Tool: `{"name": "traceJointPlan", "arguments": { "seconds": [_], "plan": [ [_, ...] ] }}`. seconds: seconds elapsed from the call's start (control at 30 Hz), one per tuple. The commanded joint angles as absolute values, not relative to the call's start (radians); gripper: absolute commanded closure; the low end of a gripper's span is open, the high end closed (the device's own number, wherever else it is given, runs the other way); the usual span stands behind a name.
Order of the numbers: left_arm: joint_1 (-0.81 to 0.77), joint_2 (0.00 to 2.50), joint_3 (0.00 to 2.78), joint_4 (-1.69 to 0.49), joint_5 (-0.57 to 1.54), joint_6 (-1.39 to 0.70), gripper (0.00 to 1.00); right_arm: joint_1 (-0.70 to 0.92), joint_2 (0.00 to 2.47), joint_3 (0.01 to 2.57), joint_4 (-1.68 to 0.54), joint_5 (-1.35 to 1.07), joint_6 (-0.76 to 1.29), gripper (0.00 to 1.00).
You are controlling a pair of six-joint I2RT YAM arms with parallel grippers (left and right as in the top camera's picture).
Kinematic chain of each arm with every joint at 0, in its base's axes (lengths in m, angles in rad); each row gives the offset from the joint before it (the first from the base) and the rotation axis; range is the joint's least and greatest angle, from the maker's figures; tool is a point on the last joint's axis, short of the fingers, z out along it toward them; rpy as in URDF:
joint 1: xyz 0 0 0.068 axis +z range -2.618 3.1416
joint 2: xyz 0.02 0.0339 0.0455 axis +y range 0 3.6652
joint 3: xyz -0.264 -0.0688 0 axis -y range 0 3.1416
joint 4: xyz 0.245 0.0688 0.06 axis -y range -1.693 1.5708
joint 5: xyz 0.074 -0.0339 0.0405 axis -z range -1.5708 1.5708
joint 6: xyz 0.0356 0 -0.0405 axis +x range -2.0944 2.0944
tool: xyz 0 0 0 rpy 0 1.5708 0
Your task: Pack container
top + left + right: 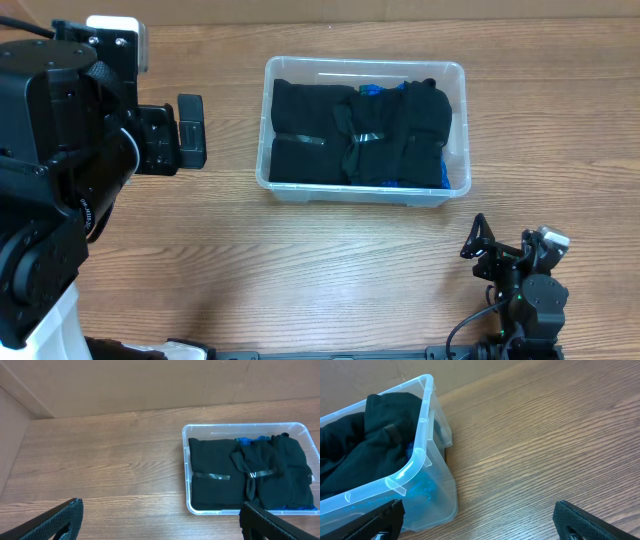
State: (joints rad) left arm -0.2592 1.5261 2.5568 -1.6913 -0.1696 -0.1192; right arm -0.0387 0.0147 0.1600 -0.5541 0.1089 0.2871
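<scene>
The clear plastic container [455,75] stands on the wooden table at the centre back. It holds folded black garments [355,135] with a bit of blue fabric [372,90] showing beneath. It also shows in the left wrist view [186,467] and the right wrist view [422,435]. My left gripper [160,522] is open and empty, held left of the container. My right gripper [477,522] is open and empty, low near the table's front right, beside the container's corner.
The left arm's black body [60,160] fills the left side of the overhead view. The right arm [520,280] sits at the front right. A cardboard wall [125,385] runs behind the table.
</scene>
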Motion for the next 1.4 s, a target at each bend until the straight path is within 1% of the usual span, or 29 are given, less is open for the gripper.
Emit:
{"name": "traceJointPlan", "arguments": {
  "seconds": [0.0, 0.4, 0.53, 0.6, 0.63, 0.73, 0.77, 0.87, 0.97, 1.13, 1.23, 1.37],
  "plan": [
    [-0.253, 1.525, 2.555, -1.689, -0.18, -0.101, 0.0, -0.041, 0.003, 0.149, -0.551, 0.11, 0.284, 0.0],
    [-0.254, 1.525, 2.555, -1.689, -0.183, -0.101, 0.0, -0.041, 0.003, 0.149, -0.551, 0.11, 0.284, 0.0],
    [-0.252, 1.491, 2.548, -1.689, -0.184, -0.1, 0.0, -0.041, 0.003, 0.149, -0.551, 0.11, 0.284, 0.0],
    [-0.22, 1.444, 2.483, -1.659, -0.194, -0.096, 0.0, -0.041, 0.003, 0.149, -0.551, 0.11, 0.284, 0.0],
    [-0.167, 1.365, 2.335, -1.542, -0.126, -0.094, 0.0, -0.041, 0.003, 0.149, -0.551, 0.11, 0.284, 0.0],
    [-0.118, 1.24, 2.082, -1.318, -0.008, -0.033, 0.0, -0.041, 0.003, 0.149, -0.551, 0.11, 0.284, 0.0],
    [-0.105, 1.172, 1.943, -1.195, 0.045, 0.008, 0.0, -0.041, 0.003, 0.149, -0.551, 0.11, 0.284, 0.0],
    [-0.096, 0.984, 1.572, -0.927, 0.095, 0.023, 0.0, -0.041, 0.003, 0.149, -0.551, 0.11, 0.284, 0.0],
    [-0.096, 0.817, 1.278, -0.775, 0.124, 0.022, 0.0, -0.041, 0.003, 0.149, -0.551, 0.11, 0.284, 0.0],
    [-0.096, 0.577, 0.933, -0.695, 0.124, 0.019, 0.0, -0.041, 0.003, 0.149, -0.551, 0.11, 0.284, 0.0],
    [-0.096, 0.465, 0.788, -0.678, 0.124, 0.014, 0.0, -0.041, 0.003, 0.149, -0.551, 0.11, 0.284, 0.0],
    [-0.096, 0.32, 0.567, -0.575, 0.124, -0.026, 0.0, -0.041, 0.003, 0.149, -0.551, 0.11, 0.284, 0.0]
  ]
}}
